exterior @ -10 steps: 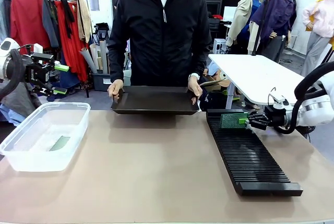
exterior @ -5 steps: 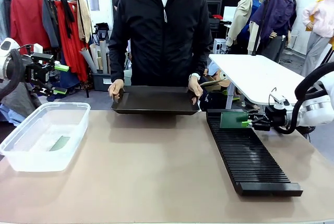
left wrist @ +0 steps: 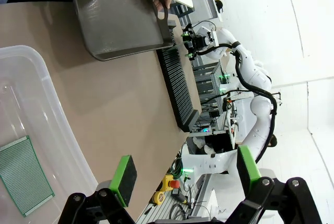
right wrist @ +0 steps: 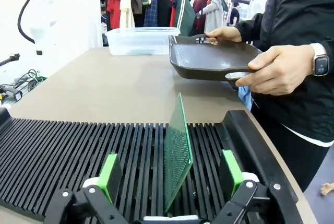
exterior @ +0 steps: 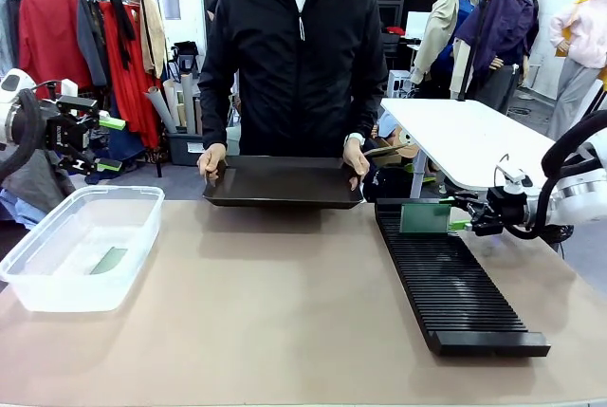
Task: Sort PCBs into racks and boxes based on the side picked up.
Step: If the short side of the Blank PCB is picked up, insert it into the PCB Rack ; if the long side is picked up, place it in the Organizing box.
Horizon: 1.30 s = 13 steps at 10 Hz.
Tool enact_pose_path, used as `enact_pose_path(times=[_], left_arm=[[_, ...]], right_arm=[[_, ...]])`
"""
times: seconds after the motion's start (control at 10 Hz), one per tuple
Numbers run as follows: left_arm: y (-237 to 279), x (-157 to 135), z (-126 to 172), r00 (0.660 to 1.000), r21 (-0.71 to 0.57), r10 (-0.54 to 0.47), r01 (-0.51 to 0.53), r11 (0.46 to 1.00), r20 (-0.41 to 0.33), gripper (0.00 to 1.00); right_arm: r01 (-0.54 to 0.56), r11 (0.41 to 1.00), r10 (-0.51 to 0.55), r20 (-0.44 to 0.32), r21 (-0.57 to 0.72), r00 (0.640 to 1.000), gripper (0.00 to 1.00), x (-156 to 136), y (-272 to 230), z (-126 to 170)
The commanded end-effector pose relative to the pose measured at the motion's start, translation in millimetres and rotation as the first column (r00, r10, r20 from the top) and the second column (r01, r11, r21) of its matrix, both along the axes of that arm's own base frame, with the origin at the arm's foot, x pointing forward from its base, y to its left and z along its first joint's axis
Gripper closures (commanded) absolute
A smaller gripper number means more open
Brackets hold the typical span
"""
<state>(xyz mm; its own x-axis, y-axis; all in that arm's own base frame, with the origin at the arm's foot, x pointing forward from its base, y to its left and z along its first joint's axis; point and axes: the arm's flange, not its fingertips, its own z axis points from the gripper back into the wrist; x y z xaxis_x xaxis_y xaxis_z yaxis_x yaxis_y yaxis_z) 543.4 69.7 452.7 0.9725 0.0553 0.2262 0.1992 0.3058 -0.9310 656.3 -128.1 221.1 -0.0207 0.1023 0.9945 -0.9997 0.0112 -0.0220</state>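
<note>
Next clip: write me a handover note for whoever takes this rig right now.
Right tool: open, pads either side of a PCB standing upright in a far-end slot of the rack, not gripping.
Left tool: open, empty, above the clear box.
One PCB lies flat in the box.
The person's hands hold the black tray at the far edge.
Left: back the right tool away.

You find no text, label, brand, number or sign that can be read in any of these views. The PCB [right wrist: 177,153] standing in the rack [right wrist: 78,151] shows you just a plain dotted green face, and the PCB in the box [left wrist: 23,174] carries the same dot grid with no print. The watch [right wrist: 319,65] on the person's wrist is too small to read.
</note>
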Motion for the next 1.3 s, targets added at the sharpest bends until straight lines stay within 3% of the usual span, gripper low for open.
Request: enact_pose_path(times=[0.0, 0.2, 0.3, 1.2], left_arm=[[0, -1, 2, 1.0, 0.006, 0.006, -0.006, 1.0, -0.004, 0.0], [0, -1, 2, 1.0, 0.006, 0.006, -0.006, 1.0, -0.004, 0.0], [0, -1, 2, 1.0, 0.006, 0.006, -0.006, 1.0, -0.004, 0.0], [0, -1, 2, 1.0, 0.006, 0.006, -0.006, 1.0, -0.004, 0.0]], right_arm=[[0.019, 1.0, -0.018, -0.038, 0.025, 0.999, 0.0, -8, 2, 16], [0.015, 0.998, -0.009, -0.093, 0.054, 0.996, 0.0, -11, 1, 19], [0.005, 1.0, -0.005, -0.017, 0.01, 1.0, 0.0, -2, -3, 9], [0.005, 1.0, -0.005, -0.017, 0.01, 1.0, 0.0, -2, -3, 9]])
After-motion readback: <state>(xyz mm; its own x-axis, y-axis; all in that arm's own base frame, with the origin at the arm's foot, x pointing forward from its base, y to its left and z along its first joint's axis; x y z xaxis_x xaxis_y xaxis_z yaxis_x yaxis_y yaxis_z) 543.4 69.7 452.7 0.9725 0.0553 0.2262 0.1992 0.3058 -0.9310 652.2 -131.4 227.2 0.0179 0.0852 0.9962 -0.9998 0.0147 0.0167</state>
